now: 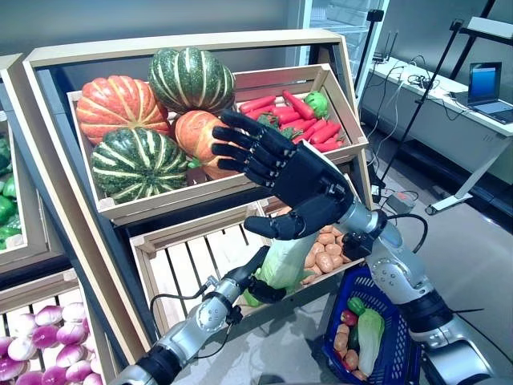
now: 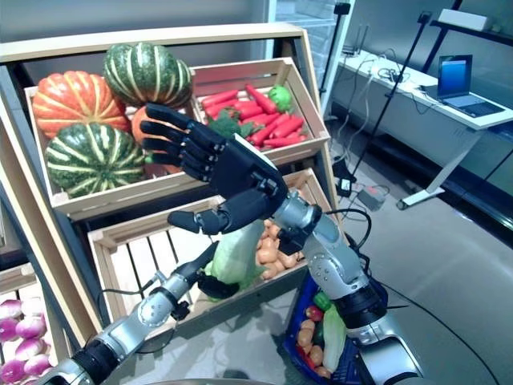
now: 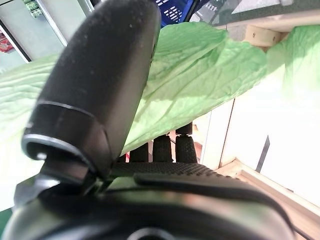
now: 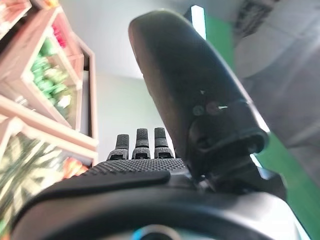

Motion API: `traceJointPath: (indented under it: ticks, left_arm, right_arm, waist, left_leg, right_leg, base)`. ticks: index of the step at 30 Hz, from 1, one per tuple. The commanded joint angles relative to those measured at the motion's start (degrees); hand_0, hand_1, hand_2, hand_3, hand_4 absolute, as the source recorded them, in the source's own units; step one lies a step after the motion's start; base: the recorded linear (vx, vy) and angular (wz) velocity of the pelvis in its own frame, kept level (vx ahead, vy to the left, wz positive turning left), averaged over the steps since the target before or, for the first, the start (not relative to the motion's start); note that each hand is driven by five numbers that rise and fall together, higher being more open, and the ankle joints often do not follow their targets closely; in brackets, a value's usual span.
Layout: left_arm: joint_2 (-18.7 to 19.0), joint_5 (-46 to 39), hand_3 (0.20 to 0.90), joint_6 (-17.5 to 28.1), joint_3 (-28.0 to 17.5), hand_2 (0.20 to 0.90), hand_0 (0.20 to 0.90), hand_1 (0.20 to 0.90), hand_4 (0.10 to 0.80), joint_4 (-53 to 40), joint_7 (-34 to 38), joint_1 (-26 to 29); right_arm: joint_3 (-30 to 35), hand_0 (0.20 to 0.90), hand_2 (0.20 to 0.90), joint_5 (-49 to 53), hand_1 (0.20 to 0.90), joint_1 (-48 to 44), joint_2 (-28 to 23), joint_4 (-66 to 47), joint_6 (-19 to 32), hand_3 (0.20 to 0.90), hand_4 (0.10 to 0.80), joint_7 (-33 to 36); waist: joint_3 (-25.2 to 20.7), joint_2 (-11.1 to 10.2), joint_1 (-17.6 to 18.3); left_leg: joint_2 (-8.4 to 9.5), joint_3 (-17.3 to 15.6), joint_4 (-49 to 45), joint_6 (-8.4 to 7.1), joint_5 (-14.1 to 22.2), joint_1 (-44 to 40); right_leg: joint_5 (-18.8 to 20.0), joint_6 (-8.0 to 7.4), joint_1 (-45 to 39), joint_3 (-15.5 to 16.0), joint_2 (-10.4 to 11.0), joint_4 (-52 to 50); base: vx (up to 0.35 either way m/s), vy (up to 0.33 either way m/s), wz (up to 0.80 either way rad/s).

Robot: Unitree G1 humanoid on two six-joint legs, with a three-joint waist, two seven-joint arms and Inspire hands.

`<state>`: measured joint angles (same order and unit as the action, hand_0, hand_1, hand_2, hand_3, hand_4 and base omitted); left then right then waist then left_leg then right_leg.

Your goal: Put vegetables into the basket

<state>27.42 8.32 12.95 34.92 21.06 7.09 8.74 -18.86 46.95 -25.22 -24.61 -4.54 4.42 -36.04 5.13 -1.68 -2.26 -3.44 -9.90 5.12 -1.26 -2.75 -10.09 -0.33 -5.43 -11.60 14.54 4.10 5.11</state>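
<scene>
My left hand (image 1: 258, 281) is shut on a pale green cabbage (image 1: 287, 261) at the front edge of the lower wooden crate (image 1: 184, 261); in the left wrist view its thumb (image 3: 95, 95) presses on the green leaves (image 3: 200, 75). My right hand (image 1: 292, 180) hangs open, fingers spread, raised in front of the upper crates and holding nothing. The blue basket (image 1: 393, 353) stands on the floor at lower right with a cabbage (image 1: 370, 337), a pepper and several small orange vegetables inside.
The upper shelf holds a crate of pumpkins (image 1: 140, 120) and a crate of red carrots (image 1: 309, 120) with green vegetables. Orange potatoes (image 1: 325, 249) lie in the lower crate beside the cabbage. Purple-white turnips (image 1: 40, 345) fill a bin at lower left. A desk (image 1: 473, 104) stands at right.
</scene>
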Motion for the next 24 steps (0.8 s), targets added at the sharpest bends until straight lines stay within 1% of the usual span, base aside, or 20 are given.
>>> traceJointPath:
  ticks: [1,3,5,6,7,10,11,12,13,14,15,16,18,21,24]
  left_arm:
    - [-0.65,0.33,0.3,8.25,-4.7,0.3,0.3,0.3,0.4,-1.54,4.4,6.67]
    - [-0.6,0.62,0.3,8.27,-5.12,0.3,0.3,0.3,0.4,-1.53,4.66,6.39]
    - [-0.47,0.98,0.3,7.89,-5.74,0.3,0.3,0.3,0.4,-1.62,4.57,5.93]
    - [-0.44,1.13,0.3,7.78,-5.95,0.3,0.3,0.3,0.4,-1.55,4.55,5.77]
    - [-0.36,1.52,0.3,7.32,-6.24,0.3,0.3,0.3,0.4,-1.46,4.64,5.49]
    - [0.0,2.93,0.3,4.57,-7.17,0.3,0.3,0.3,0.4,-0.94,7.36,4.81]
    - [-0.03,4.11,0.3,3.46,-7.61,0.3,0.3,0.3,0.4,-0.42,8.01,4.64]
    - [0.17,6.26,0.3,2.28,-7.89,0.3,0.3,0.3,0.4,0.08,8.8,4.65]
    - [0.78,10.27,0.3,0.81,-8.09,0.3,0.3,0.3,0.4,1.05,9.72,4.76]
    - [0.91,11.56,0.3,0.29,-8.11,0.3,0.3,0.3,0.4,1.33,10.09,4.8]
    - [1.79,13.77,0.3,-1.26,-8.1,0.3,0.3,0.3,0.4,1.86,10.06,5.12]
    - [2.95,16.11,0.3,-2.87,-8.36,0.3,0.3,0.3,0.4,2.36,9.27,5.84]
    - [4.51,18.6,0.3,-5.74,-8.03,0.3,0.3,0.3,0.4,2.91,7.91,7.13]
    - [6.62,21.85,0.3,-8.17,-7.9,0.3,0.3,0.3,0.4,2.41,6.14,9.24]
    - [8.32,24.36,0.3,-10.56,-7.6,0.3,0.3,0.3,0.4,1.13,2.64,11.3]
  right_arm:
    - [2.84,0.9,0.9,-6.79,0.9,-5.25,-0.83,-1.03,8.62,0.9,0.8,5.17]
    - [2.49,0.9,0.9,-11.9,0.9,-5.21,-2.55,-0.69,9.62,0.9,0.8,7.72]
    - [2.51,0.9,0.9,-21.12,0.9,-4.74,-5.31,-0.98,10.95,0.9,0.8,12.66]
    - [2.67,0.9,0.9,-23.93,0.9,-4.52,-6.11,-1.1,11.35,0.9,0.8,14.15]
    - [2.92,0.9,0.9,-29.16,0.9,-4.38,-7.79,-1.39,11.99,0.9,0.8,17.26]
    - [3.56,0.9,0.9,-42.7,0.9,-4.48,-13.11,-3.73,12.31,0.9,0.8,22.96]
    - [3.86,0.9,0.9,-44.73,0.9,-4.43,-14.45,-5.08,12.03,0.9,0.8,23.57]
    - [4.08,0.9,0.9,-46.53,0.9,-4.69,-15.71,-6.05,11.69,0.9,0.8,23.57]
    - [4.4,0.9,0.9,-48.26,0.9,-5.16,-17.59,-7.97,10.98,0.9,0.8,22.68]
    - [4.5,0.9,0.9,-49.2,0.9,-5.2,-18.03,-8.43,10.96,0.9,0.8,22.28]
    - [4.62,0.9,0.9,-50.61,0.9,-5.65,-19.77,-10.07,10.07,0.9,0.8,21.55]
    - [4.62,0.9,0.9,-51.74,0.9,-6.25,-21.82,-12.07,8.81,0.9,0.8,19.84]
    - [3.72,0.9,0.9,-53.59,0.9,-7.28,-24.38,-14.15,6.89,0.9,0.8,16.95]
    - [1.7,0.9,0.9,-56.65,0.9,-8.51,-27.37,-16.85,3.6,0.9,0.8,13.19]
    - [0.28,0.9,0.9,-59.05,0.9,-9.73,-28.89,-17.93,3.13,0.9,0.8,12.34]
  waist:
    - [0.36,-1.02,0.25]
    - [0.48,-1.05,0.36]
    - [0.68,-1.12,0.59]
    - [0.74,-1.14,0.69]
    - [0.85,-1.2,0.91]
    - [1.15,-1.23,1.7]
    - [1.22,-1.19,1.89]
    - [1.29,-1.19,2.07]
    - [1.44,-1.18,2.44]
    - [1.5,-1.17,2.52]
    - [1.57,-1.16,2.69]
    - [1.61,-1.13,2.96]
    - [1.55,-1.1,3.33]
    - [1.27,-0.86,3.64]
    - [1.08,-0.72,3.82]
  left_leg:
    - [1.95,0.16,-0.51,0.97,9.6,-3.29]
    - [1.93,0.06,-0.48,0.94,9.58,-3.35]
    - [1.89,-0.12,-0.51,0.95,9.57,-3.36]
    - [1.88,-0.18,-0.53,0.96,9.56,-3.36]
    - [1.86,-0.31,-0.54,0.97,9.52,-3.36]
    - [1.76,-1.06,-0.24,0.99,9.38,-3.62]
    - [1.74,-1.33,-0.12,0.99,9.34,-3.7]
    - [1.71,-1.5,-0.12,1.01,9.37,-3.76]
    - [1.68,-1.74,-0.12,0.98,9.33,-3.83]
    - [1.67,-1.82,-0.12,0.96,9.31,-3.86]
    - [1.63,-1.98,-0.12,0.91,9.28,-3.9]
    - [1.63,-2.15,-0.12,0.87,9.28,-3.87]
    - [1.62,-2.21,-0.12,0.73,9.17,-3.78]
    - [1.63,-2.3,-0.12,0.63,9.1,-3.86]
    - [1.57,-2.38,-0.12,0.54,9.03,-3.96]
  right_leg:
    - [-5.63,1.75,-1.91,0.34,-0.23,-1.87]
    - [-5.61,1.68,-1.91,0.22,-0.2,-1.87]
    - [-5.61,1.61,-1.78,0.13,-0.13,-2.09]
    - [-5.6,1.6,-1.76,0.08,-0.12,-2.15]
    - [-5.54,1.53,-1.64,-0.08,-0.1,-2.26]
    - [-5.3,1.24,-1.43,-0.65,-0.08,-2.32]
    - [-5.26,1.17,-1.4,-0.84,-0.1,-2.29]
    - [-5.22,1.12,-1.38,-1.04,-0.12,-2.29]
    - [-5.19,1.03,-1.33,-1.37,-0.15,-2.36]
    - [-5.18,1.0,-1.32,-1.48,-0.16,-2.39]
    - [-5.16,0.93,-1.24,-1.68,-0.16,-2.47]
    - [-5.13,0.81,-1.2,-1.81,-0.14,-2.42]
    - [-5.05,0.65,-1.05,-2.1,-0.15,-2.42]
    - [-4.9,0.48,-1.17,-2.27,-0.12,-2.2]
    - [-4.76,0.39,-1.33,-2.24,-0.11,-2.06]
  base:
    - [0.0,0.0,0.0]
    - [0.0,0.0,0.0]
    - [0.0,0.0,0.0]
    - [0.0,0.0,0.0]
    - [0.0,0.0,0.0]
    - [-0.002,0.009,-0.03]
    - [-0.002,0.015,-0.07]
    - [-0.002,0.016,-0.13]
    - [-0.002,0.014,-0.16]
    - [-0.004,0.013,-0.19]
    - [-0.008,0.012,-0.11]
    - [-0.011,0.013,-0.05]
    - [0.0,0.0,0.0]
    - [0.003,0.004,-0.01]
    - [0.0,0.0,0.0]
